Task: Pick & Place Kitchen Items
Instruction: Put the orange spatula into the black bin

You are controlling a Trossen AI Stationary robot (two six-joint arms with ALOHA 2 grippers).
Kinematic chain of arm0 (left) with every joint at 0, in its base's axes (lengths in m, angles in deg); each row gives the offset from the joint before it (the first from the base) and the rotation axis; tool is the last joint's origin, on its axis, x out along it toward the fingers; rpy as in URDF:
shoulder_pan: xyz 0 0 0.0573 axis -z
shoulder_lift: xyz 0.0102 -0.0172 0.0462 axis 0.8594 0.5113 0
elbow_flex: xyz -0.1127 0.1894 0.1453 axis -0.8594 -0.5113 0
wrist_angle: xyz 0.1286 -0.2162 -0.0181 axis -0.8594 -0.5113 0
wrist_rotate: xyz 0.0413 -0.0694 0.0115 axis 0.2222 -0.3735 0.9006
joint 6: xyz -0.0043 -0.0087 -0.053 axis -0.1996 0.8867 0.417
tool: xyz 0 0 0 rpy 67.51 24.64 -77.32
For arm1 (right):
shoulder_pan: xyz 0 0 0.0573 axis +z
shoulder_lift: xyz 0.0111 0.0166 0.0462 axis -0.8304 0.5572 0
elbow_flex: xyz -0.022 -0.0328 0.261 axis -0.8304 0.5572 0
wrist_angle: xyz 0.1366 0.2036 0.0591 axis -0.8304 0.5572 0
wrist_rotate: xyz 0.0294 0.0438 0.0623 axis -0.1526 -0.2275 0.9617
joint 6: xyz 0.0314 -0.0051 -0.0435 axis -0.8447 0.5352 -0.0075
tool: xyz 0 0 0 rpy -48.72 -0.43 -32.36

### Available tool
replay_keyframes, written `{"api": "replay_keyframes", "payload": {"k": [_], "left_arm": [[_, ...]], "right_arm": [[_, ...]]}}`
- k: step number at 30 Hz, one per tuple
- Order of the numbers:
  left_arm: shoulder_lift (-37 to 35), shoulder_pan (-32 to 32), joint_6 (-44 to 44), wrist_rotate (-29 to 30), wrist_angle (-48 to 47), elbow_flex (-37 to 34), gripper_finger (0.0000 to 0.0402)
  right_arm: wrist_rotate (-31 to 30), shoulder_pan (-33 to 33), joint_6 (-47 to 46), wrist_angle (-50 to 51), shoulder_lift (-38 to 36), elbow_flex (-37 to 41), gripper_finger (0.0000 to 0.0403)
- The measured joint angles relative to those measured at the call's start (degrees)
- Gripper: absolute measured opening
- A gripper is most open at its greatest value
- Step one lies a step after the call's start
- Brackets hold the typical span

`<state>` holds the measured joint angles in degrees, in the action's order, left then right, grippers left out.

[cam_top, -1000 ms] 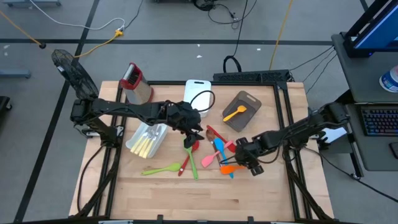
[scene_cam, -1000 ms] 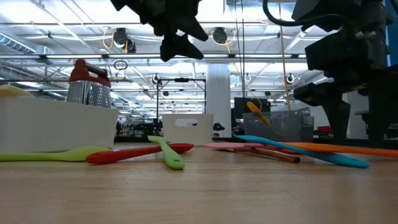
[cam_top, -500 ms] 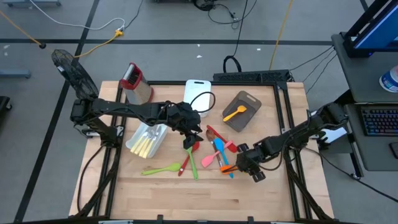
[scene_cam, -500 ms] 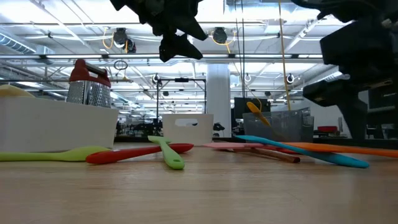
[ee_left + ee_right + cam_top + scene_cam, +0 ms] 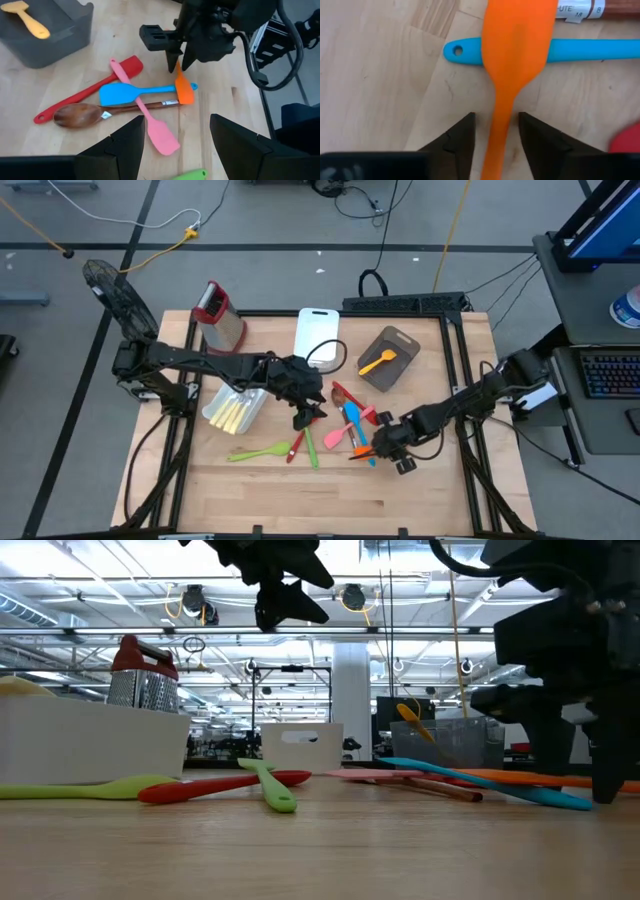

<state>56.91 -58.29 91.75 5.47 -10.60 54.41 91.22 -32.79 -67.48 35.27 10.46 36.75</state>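
Observation:
A pile of utensils lies flat on the wooden table: an orange spatula crossing a blue spatula, a pink spatula, a red spatula and a wooden spoon. Two green spatulas and a red utensil lie to the left. My right gripper points down, open. One finger stands on each side of the orange spatula's handle, with a narrow gap on both sides. My left gripper hangs open above the pile's left side, holding nothing.
A grey bin with a yellow spatula stands at the far right of the pile. A white bin holding pale-yellow cutlery is on the left. A steel grater with a red top and a white board stand at the back.
My right gripper has come down until its fingers straddle the orange spatula's handle just above the table. My left gripper has swung a little toward the near edge. No utensil has moved.

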Motion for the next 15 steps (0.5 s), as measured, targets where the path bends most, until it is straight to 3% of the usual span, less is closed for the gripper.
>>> {"api": "replay_keyframes", "payload": {"k": [8,15], "left_arm": [[-0.02,0.62,-1.35,1.14,0.92,-0.74,0.0230],[-9.55,0.17,2.68,2.03,8.25,-12.74,0.0230]], "right_arm": [[-0.01,-0.02,-3.37,-0.48,-0.51,0.09,0.0023],[-0.26,-0.02,-10.82,-0.10,-2.39,0.26,0.0024]]}}
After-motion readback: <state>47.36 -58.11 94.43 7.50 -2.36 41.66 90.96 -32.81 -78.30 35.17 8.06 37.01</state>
